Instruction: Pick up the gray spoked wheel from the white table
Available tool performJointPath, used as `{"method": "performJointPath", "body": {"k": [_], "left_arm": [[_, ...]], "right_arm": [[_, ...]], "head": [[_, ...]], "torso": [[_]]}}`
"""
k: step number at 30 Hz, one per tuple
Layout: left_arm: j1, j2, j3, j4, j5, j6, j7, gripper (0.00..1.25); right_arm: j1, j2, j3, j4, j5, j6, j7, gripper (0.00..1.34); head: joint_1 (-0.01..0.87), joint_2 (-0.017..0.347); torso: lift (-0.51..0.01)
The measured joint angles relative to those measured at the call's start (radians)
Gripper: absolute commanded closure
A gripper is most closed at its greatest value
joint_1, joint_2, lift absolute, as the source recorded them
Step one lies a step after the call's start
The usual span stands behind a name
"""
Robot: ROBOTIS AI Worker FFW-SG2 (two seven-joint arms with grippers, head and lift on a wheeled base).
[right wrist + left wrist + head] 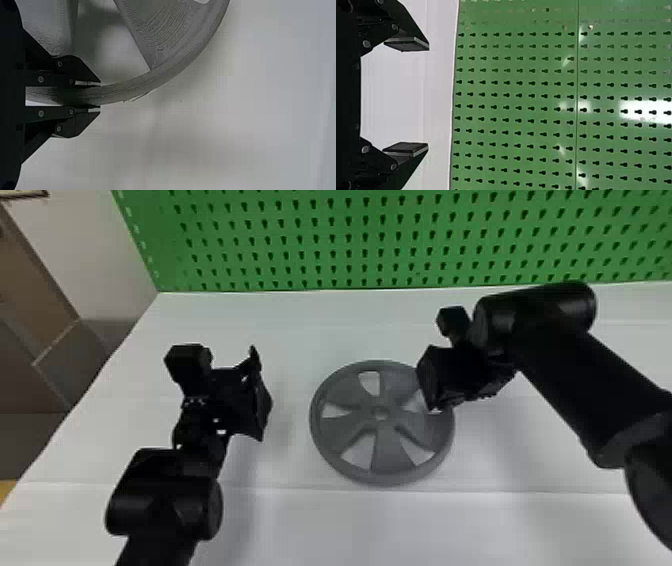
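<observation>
Gripping the gray spoked wheel (385, 452) by its rim, my right gripper (439, 404) sits at the wheel's right side in the head view, on the part of the rim toward the green pegboard (300, 240). In my right wrist view, the two black fingers of my right gripper (100, 96) are drawn in close to each other, apart only by the thickness of the rim between them. One finger lies on the rim's inner side, toward the spokes, and the other lies along its outer side. My right arm (565, 375) reaches in from the right edge of the head view.

The wheel's broad face is turned up toward my head, with its hub and five openings in sight, over the middle of the white table (325, 530). I cannot tell whether its underside touches the tabletop.

My left gripper (262, 392) is to the left of the wheel, well apart from it, above the table. In its own wrist view, my left gripper (429, 97) is spread wide and empty, its flat pads facing each other across a broad gap. My left arm (165, 500) comes up from the bottom edge of the head view. The pegboard stands behind the table's far edge, beside a pale wall (100, 255).
</observation>
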Motion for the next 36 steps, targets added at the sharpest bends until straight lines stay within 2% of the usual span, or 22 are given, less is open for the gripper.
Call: {"method": "performJointPath", "body": {"k": [5, 8, 18, 36], "left_arm": [[0.003, 0.001, 0.001, -0.002, 0.003, 0.000, 0.000, 0.37], [0.004, 0.003, 0.002, -0.004, 0.004, 0.000, 0.000, 0.37], [0.007, 0.005, 0.004, -0.008, 0.007, 0.000, 0.000, 0.37], [0.009, 0.005, 0.007, -0.010, 0.008, 0.000, 0.000, 0.37]], "right_arm": [[-0.010, 0.000, -0.056, -0.085, 0.098, 0.092, 0.001, 1.17], [-0.021, 0.000, -0.087, -0.106, 0.115, 0.140, 0.001, 1.17], [-0.042, 0.000, -0.178, -0.167, 0.132, 0.256, 0.001, 1.17], [-0.037, 0.000, -0.239, -0.176, 0.130, 0.245, 0.001, 1.17]], "head": [[0.839, 0.130], [0.839, 0.130], [0.839, 0.130], [0.839, 0.130]], "torso": [[-0.065], [-0.065], [-0.065], [-0.065]]}}
